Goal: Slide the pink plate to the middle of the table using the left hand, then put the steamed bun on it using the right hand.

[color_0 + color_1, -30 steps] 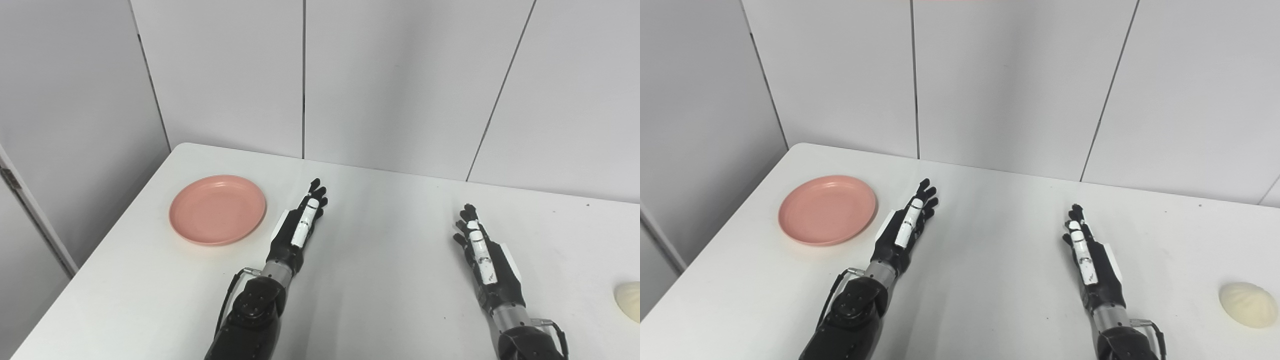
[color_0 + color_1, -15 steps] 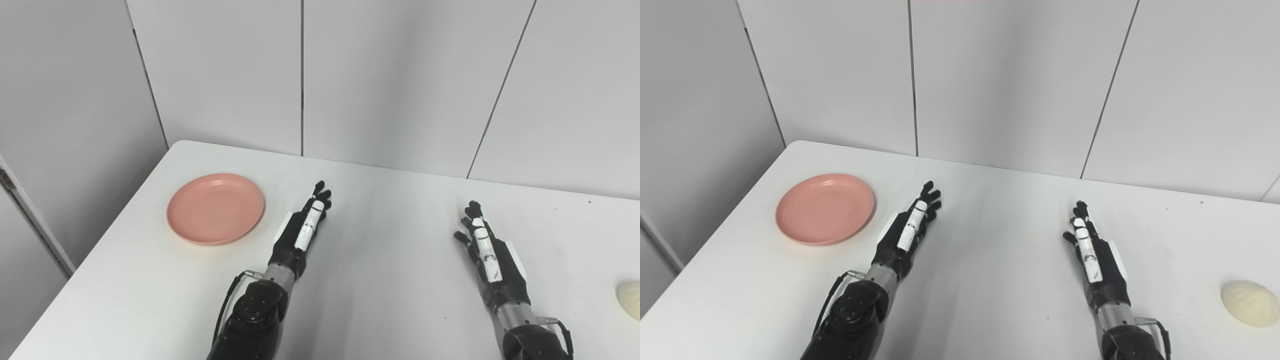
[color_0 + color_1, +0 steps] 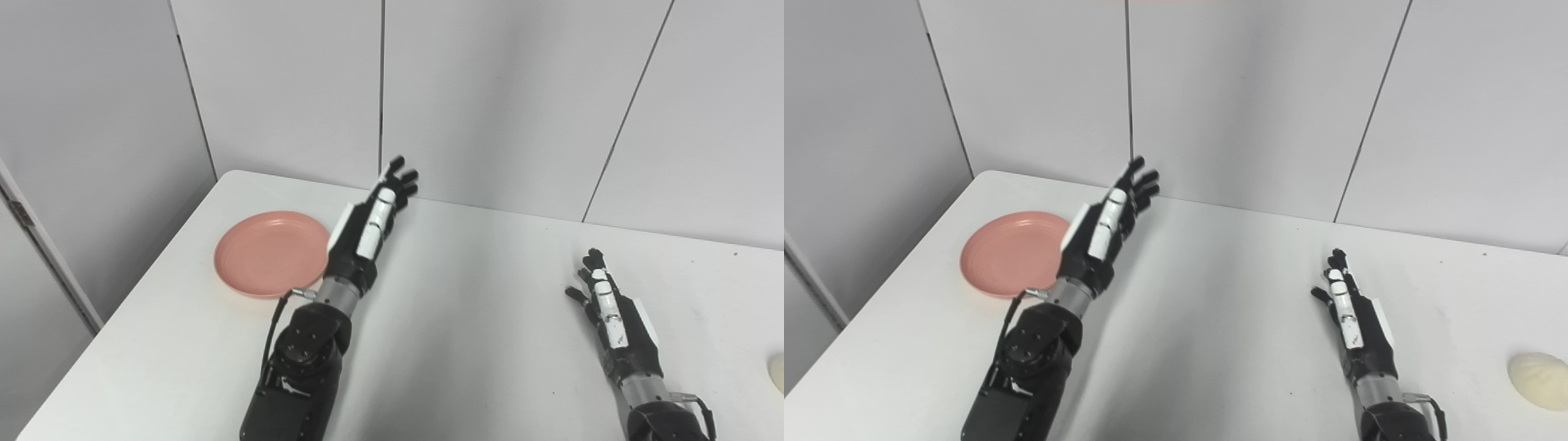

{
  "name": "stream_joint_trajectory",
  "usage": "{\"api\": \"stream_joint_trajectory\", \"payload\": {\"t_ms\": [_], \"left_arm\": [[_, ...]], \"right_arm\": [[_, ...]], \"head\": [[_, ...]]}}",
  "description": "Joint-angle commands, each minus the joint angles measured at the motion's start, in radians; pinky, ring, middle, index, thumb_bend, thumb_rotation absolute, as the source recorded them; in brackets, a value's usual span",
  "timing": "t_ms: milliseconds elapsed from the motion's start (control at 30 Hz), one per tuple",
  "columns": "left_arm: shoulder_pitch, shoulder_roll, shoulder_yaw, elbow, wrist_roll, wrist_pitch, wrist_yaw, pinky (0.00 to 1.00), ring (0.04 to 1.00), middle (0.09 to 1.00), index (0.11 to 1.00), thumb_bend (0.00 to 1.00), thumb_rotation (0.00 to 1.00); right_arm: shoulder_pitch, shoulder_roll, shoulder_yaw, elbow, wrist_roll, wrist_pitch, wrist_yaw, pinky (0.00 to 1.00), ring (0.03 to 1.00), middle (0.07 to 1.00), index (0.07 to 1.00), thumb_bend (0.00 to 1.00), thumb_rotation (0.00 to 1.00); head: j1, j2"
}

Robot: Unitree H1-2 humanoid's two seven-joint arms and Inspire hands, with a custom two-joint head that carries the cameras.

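Pink plate beside raised left hand

You have a salmon-pink plate on a plain white table, and a pale cream bun far across the table from the plate. Both hands are black with white strips along the fingers: the left hand beside the plate, the right hand nearer the bun. Behind the table, the wall panels are light grey with dark seams.
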Motion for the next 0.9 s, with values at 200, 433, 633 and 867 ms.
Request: {"api": "stream_joint_trajectory", "payload": {"t_ms": [200,433,633,867], "left_arm": [[-0.038,0.019,0.08,-0.19,-0.007,0.051,0.062,0.97,0.918,0.928,0.933,0.57,1.0],[-0.048,0.054,0.172,-0.198,-0.015,0.013,0.11,0.94,0.923,0.93,0.93,0.56,1.0],[-0.052,0.098,0.247,-0.175,-0.046,-0.009,0.134,0.95,0.931,0.935,0.946,0.58,1.0],[-0.05,0.144,0.325,-0.124,-0.078,-0.038,0.169,0.94,0.929,0.928,0.932,0.57,1.0]], "right_arm": [[0.022,-0.031,-0.011,0.006,0.011,0.009,0.016,1.0,1.0,1.0,1.0,0.11,1.0],[0.02,-0.033,-0.018,0.011,0.03,0.004,0.024,1.0,1.0,1.0,1.0,0.1,1.0],[0.027,-0.037,-0.011,-0.01,0.022,0.02,0.021,1.0,1.0,1.0,1.0,0.09,1.0],[0.034,-0.036,-0.009,-0.036,0.015,0.033,0.017,1.0,1.0,1.0,1.0,0.07,1.0]], "head": [[0.029,0.006],[0.039,0.005],[0.043,0.008],[0.046,0.011]]}}
